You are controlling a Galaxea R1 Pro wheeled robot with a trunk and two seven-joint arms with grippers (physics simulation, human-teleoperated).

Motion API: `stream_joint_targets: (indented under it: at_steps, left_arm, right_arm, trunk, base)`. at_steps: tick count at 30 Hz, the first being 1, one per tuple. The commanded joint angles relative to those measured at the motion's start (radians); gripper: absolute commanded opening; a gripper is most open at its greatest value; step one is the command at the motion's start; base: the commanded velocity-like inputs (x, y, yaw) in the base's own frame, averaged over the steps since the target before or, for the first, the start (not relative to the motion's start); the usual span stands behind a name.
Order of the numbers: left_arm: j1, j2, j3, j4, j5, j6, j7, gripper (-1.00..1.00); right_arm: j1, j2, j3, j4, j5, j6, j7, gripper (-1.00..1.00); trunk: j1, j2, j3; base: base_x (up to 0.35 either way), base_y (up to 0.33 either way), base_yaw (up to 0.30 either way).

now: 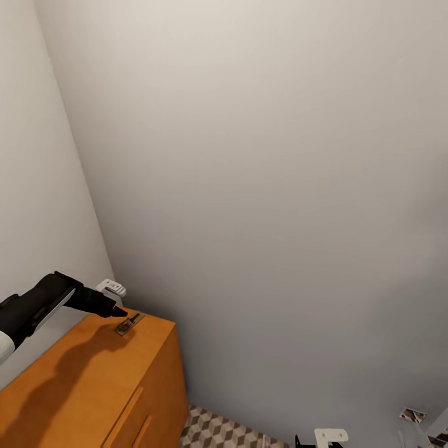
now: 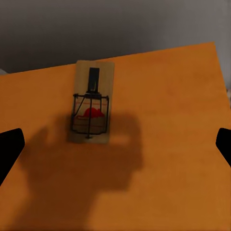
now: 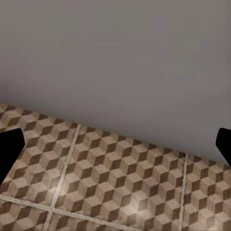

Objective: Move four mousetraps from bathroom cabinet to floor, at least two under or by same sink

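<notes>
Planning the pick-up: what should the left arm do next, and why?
Probably ease the left gripper down and forward onto the mousetrap. Its jaws stand wide open, and the trap lies flat and free on the cabinet top, just ahead, not yet between them.

No readable text, labels or numbers anywhere.
</notes>
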Motion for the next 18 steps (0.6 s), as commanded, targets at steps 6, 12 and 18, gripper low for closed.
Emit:
stream_joint_targets:
  at_steps: [6,12,18]
  left_arm:
    - [-0.002,0.001,-0.004,-0.001,0.01,0.007,0.004,1.0]
    - [-0.002,0.001,-0.01,-0.001,0.01,0.007,0.004,1.0]
    - [-0.002,0.001,-0.021,-0.001,0.01,0.007,0.004,1.0]
  right_arm:
    - [-0.001,0.0,0.009,0.0,-0.007,-0.002,-0.003,1.0]
    - [-0.001,0.0,0.009,0.0,-0.007,-0.002,-0.003,1.0]
    - [-0.001,0.0,0.009,0.0,-0.007,-0.002,-0.003,1.0]
  trunk:
    - [0.001,-0.002,-0.007]
    - [0.001,-0.002,-0.011]
    - [0.001,-0.002,-0.014]
  base:
    - [0.0,0.0,0.0]
    - [0.0,0.0,0.0]
    - [0.0,0.0,0.0]
